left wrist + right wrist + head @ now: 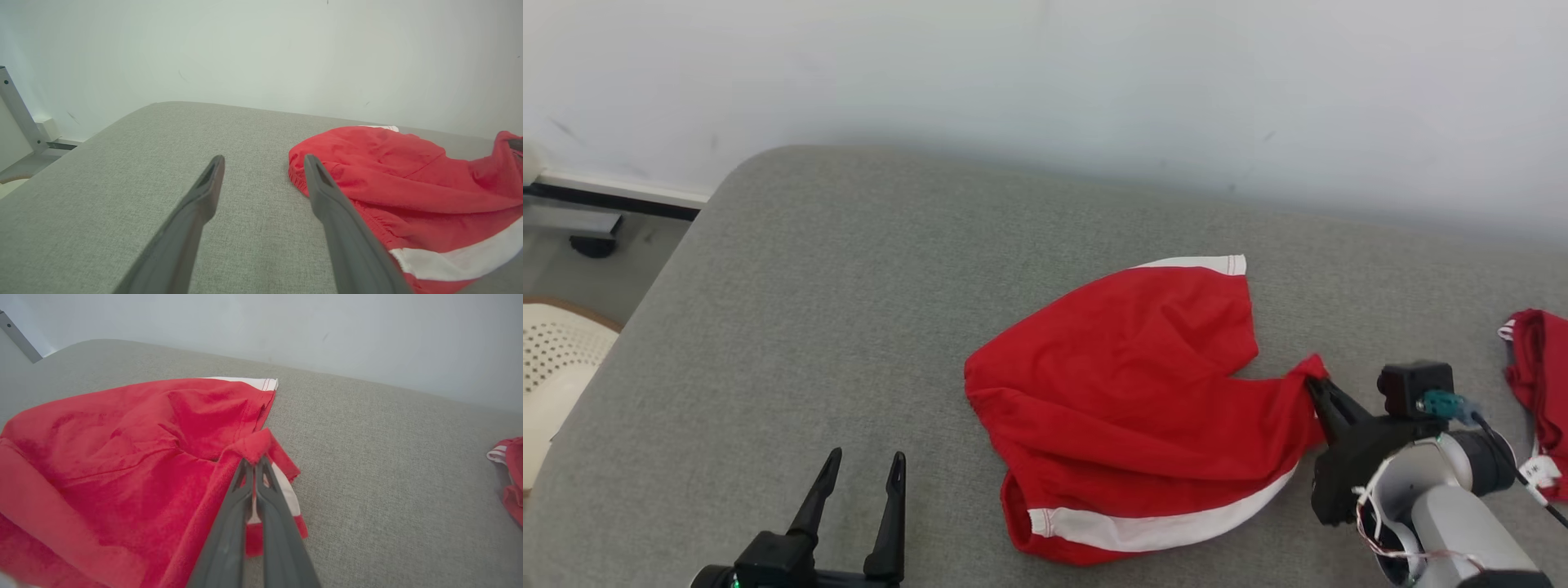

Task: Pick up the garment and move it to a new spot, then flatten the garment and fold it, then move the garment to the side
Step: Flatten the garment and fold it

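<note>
Our right tool (1313, 384) pinches the right corner of the red garment (1127, 384); our left tool (866, 456), fingers spread, sits left of the garment over the grey cushion (849, 286).

Free room on the cushion's (809, 327) left half
Bare grey fabric runs from left edge to middle; red shorts (1127, 384) block centre-right, another red garment (1539, 376) the right edge.

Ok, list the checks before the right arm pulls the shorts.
1. Right jaws shut on an edge of the shorts: ok.
2. Left jaws open, apart from the shorts: ok.
3. Shorts lying flat: not ok, creased and bunched.
4. Other red garment apart from the shorts: ok.
5. Bare cushion to the left: ok.
6. How many layers are pinched: cannot tell.
</note>
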